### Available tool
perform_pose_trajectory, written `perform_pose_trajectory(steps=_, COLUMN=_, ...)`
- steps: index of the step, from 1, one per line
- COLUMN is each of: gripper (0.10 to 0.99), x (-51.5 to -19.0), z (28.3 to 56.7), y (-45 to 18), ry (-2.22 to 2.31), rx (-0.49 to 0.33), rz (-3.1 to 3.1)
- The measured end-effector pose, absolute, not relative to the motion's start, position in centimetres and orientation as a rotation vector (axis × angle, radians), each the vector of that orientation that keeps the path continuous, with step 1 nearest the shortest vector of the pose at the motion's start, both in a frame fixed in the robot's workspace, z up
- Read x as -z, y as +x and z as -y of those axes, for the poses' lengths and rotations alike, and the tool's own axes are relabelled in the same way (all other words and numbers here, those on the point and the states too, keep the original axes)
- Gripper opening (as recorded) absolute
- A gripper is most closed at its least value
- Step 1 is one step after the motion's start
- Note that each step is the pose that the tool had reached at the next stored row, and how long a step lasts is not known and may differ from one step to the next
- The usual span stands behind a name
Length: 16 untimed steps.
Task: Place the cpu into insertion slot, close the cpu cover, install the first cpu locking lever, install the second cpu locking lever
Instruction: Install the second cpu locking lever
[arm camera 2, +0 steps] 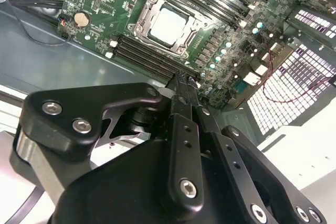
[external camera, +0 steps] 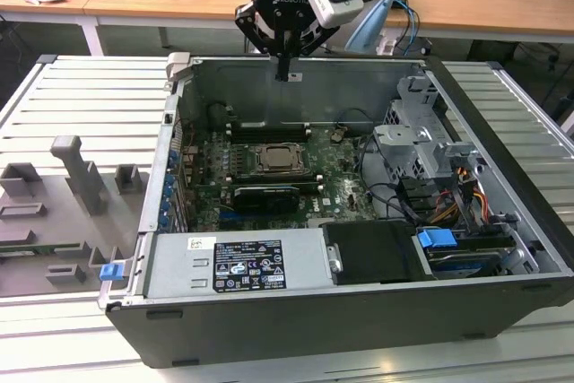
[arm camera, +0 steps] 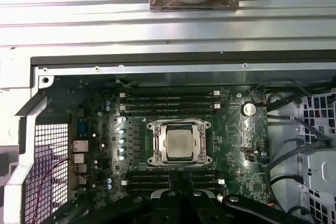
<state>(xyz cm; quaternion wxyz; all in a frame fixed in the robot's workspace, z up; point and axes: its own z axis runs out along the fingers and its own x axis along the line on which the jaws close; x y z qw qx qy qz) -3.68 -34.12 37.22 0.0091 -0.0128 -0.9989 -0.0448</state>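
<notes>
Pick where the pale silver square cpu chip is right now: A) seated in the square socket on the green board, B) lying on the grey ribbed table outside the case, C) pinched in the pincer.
A: the pale silver square cpu chip sits inside the metal-rimmed square socket on the green board, with the black pincer raised above the case and carrying nothing.

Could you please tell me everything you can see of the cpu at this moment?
The cpu is a small flat square chip with a pale silver-beige metal face. It lies flat and face up in the insertion slot on the green motherboard, framed by the silver cpu cover, which appears closed around it. Memory slots run along two opposite sides. The pincer hangs well above the case, apart from the chip, with nothing seen in it.
</notes>
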Motion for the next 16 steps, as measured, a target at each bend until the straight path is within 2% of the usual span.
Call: perform_pose_trajectory(steps=16, gripper=0.106, x=-37.22, z=34.12, y=-3.68, ry=-0.040, rx=0.140, rz=3.120)
